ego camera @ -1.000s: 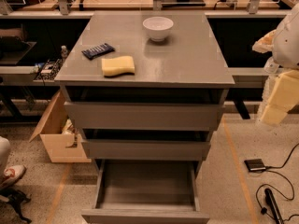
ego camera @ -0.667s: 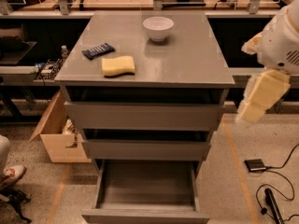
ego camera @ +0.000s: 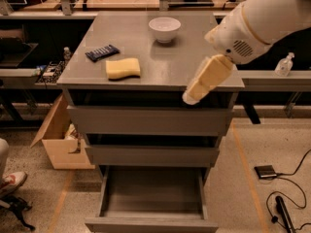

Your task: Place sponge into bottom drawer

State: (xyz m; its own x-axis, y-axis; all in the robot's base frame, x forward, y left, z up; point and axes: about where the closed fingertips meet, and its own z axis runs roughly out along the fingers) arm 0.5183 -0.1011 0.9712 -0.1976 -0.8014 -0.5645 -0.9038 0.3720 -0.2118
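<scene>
The pale yellow sponge [ego camera: 123, 68] lies flat on the grey cabinet top [ego camera: 160, 57], left of centre near the front edge. The bottom drawer [ego camera: 151, 193] is pulled out wide, and its flat grey floor is bare. My gripper [ego camera: 192, 97] hangs from the white arm at the right, over the cabinet's front right edge, well to the right of the sponge. It holds nothing that I can see.
A white bowl [ego camera: 164, 29] stands at the back of the cabinet top. A dark blue wrapped bar [ego camera: 102, 52] lies behind the sponge. A cardboard box [ego camera: 60, 140] sits on the floor to the left. Cables [ego camera: 286, 203] lie on the floor to the right.
My arm has swung in from the right, and the gripper has moved left to the cabinet's front right edge. The sponge, bowl and drawers have not moved.
</scene>
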